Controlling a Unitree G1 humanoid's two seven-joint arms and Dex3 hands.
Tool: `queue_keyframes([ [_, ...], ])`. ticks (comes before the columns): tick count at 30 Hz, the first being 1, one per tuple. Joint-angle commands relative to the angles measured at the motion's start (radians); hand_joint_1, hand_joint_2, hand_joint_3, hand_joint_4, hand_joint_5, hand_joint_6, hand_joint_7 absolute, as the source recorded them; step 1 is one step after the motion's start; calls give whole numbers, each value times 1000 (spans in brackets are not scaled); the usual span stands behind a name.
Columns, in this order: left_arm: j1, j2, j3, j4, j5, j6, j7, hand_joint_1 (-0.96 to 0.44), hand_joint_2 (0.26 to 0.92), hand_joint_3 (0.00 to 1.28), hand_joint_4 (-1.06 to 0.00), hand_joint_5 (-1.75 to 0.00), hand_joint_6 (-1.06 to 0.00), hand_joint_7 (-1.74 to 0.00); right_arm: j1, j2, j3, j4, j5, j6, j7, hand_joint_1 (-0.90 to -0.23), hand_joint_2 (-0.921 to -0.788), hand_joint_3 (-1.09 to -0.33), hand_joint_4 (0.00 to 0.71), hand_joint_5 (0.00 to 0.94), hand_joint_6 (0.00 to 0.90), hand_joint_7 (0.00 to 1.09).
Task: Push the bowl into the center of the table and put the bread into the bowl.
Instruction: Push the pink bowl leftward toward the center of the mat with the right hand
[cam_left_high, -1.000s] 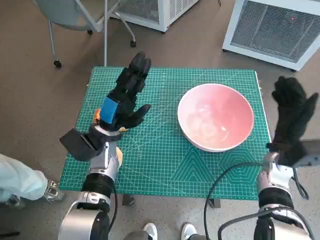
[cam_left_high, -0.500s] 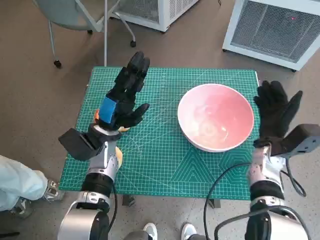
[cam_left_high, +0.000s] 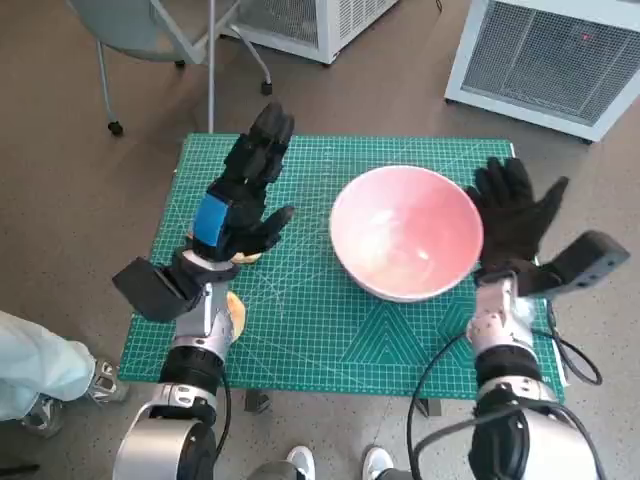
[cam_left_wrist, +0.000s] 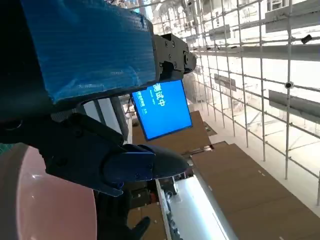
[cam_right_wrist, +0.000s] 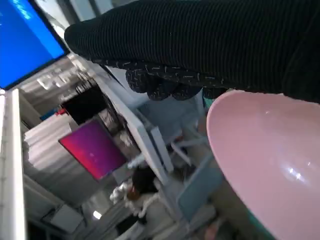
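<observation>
Bowl (cam_left_high: 405, 232), rigid, smooth, probably slides easily: push at its rim, where right hand (cam_left_high: 512, 218) presses, fingers spread, grasping nothing.

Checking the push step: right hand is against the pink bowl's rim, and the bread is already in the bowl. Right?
Not quite. The right hand is against the rim of the pink bowl, but the bowl holds nothing; the head view shows its inside bare. The bread lies on the green mat beside the left forearm, mostly hidden behind it, and the left hand holds nothing.
</observation>
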Motion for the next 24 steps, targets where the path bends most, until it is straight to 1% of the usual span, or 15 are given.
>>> queue_keyframes([
  [1,27,16,4,-28,3,-13,10,-681,921,365,-76,-6,-178,-10,-9,29,-28,17,29,41,17,-598,-921,-946,89,0,68,332],
  [10,51,26,7,-57,1,-6,28,-689,921,362,-94,-12,-179,-10,-39,58,-54,17,54,71,43,-606,-921,-922,75,0,67,309],
  [20,71,33,8,-83,0,2,47,-700,921,344,-83,-3,-180,-8,-63,90,-58,23,50,86,50,-618,-921,-903,76,1,51,279],
  [24,78,35,8,-92,1,2,56,-691,921,343,-79,-1,-179,-7,-69,99,-58,27,46,96,48,-612,-921,-899,76,1,56,273],
])
